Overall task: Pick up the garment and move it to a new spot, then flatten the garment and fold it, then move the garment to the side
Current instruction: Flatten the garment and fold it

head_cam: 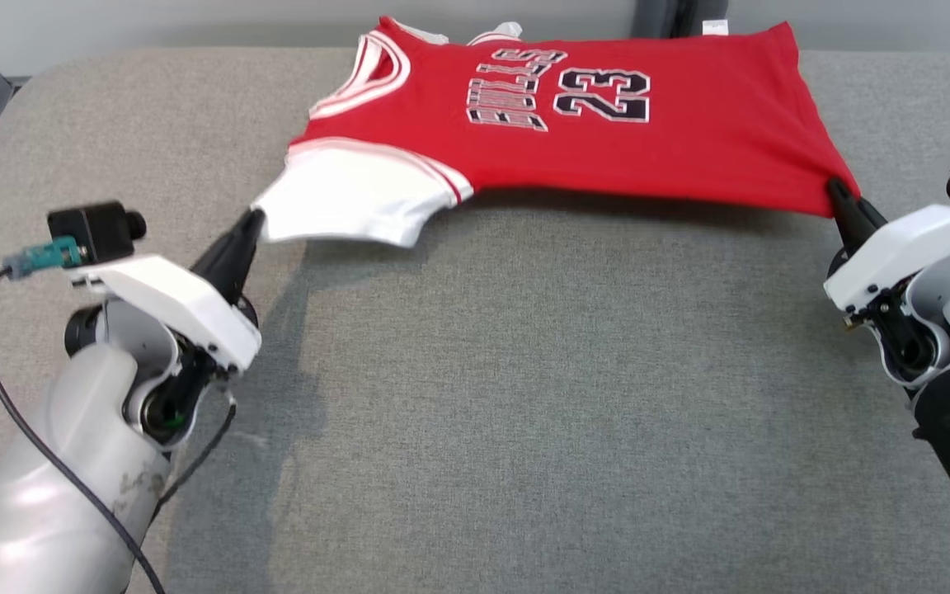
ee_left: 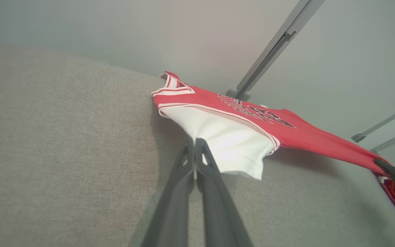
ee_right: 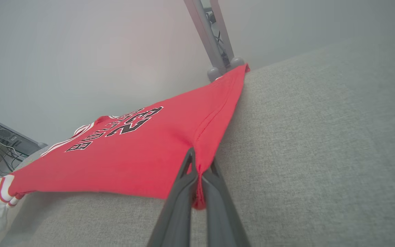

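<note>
Garment: the red garment with a white sleeve was at the far side of the grey padded table, stretched between both grippers. Its near edge was raised and threw a shadow.
Left gripper: the left gripper was pinched together on the tip of the white sleeve.
Right gripper: the right gripper was clamped on the red hem corner, with a little cloth bulging below the fingers.
Hidden: the underside of the garment. It could not be told whether its far edge hung over the table rim.
Cut off: the right arm, at the edge of the head view.
Hard to read: the sideways lettering; the number 23 was clear.
</note>
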